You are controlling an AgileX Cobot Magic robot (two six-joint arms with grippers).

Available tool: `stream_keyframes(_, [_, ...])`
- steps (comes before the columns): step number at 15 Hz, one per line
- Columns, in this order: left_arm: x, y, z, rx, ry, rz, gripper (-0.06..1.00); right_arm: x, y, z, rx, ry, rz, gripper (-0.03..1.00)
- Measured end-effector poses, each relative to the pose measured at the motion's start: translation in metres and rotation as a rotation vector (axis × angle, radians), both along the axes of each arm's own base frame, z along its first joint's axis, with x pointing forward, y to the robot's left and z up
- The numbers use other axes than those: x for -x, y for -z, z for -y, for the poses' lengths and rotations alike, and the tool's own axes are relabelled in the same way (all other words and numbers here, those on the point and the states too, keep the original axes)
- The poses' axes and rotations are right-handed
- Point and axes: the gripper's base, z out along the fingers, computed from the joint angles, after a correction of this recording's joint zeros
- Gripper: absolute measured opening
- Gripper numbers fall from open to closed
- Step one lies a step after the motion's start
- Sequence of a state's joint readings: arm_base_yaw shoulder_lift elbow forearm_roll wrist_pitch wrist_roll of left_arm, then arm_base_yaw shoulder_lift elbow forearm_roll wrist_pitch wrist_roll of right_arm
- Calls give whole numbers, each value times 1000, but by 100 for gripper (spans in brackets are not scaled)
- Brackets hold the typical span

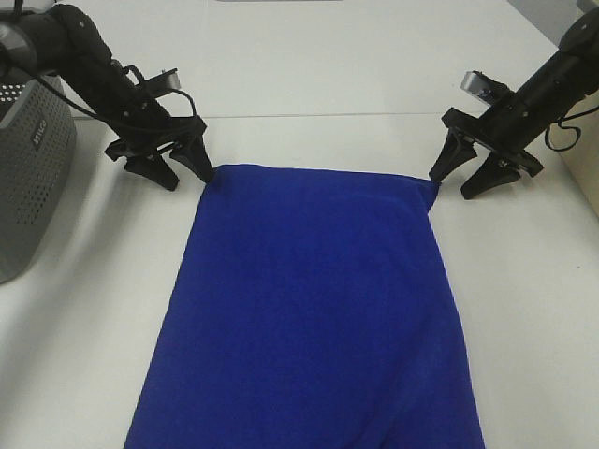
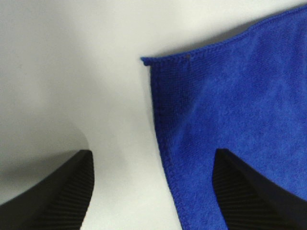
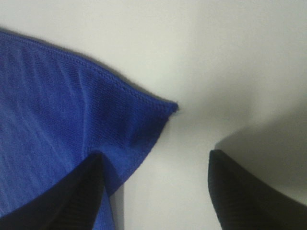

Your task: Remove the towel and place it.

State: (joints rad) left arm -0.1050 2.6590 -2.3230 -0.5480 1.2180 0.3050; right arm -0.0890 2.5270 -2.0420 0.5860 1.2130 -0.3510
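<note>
The towel (image 1: 309, 309) lies spread flat on the white table (image 1: 309, 65). Its far edge crosses the middle of the surface and the rest runs toward the near edge, passing out of the high view. The left gripper (image 1: 188, 178) stands at the towel's far left corner and the right gripper (image 1: 452, 186) at its far right corner, both with jaws spread and holding nothing. A grey perforated basket (image 1: 28, 159) sits at the table's left edge, apart from the cloth. In the left wrist view the gripper is released: one finger (image 2: 249, 191) is over the blue cloth and the other finger (image 2: 57, 191) over bare table, with the hemmed side edge between them. In the right wrist view the jaws likewise gape, one finger (image 3: 67, 196) over the towel just beside its corner and the other finger (image 3: 249, 191) over bare table. Whether either finger touches the cloth cannot be told.
</note>
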Motion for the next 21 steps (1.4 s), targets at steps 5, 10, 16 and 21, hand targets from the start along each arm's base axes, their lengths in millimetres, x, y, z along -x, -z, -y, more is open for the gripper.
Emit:
stream_keyframes(5, [-1,0,3,18,-6,9,67,-2,0,0,-2,14,18,65])
stream_keyframes(10, [-2,1,24,40,-9,53,67,-8,1,-32,18,-32,97,65])
stream_keyframes(16, [3,11,52,107,11,27,59,-8,11,-58,-21,-60,85,57])
stream_keyframes(21, [2,19,51,93,22,45,6,-7,18,-60,-5,-73,77,15])
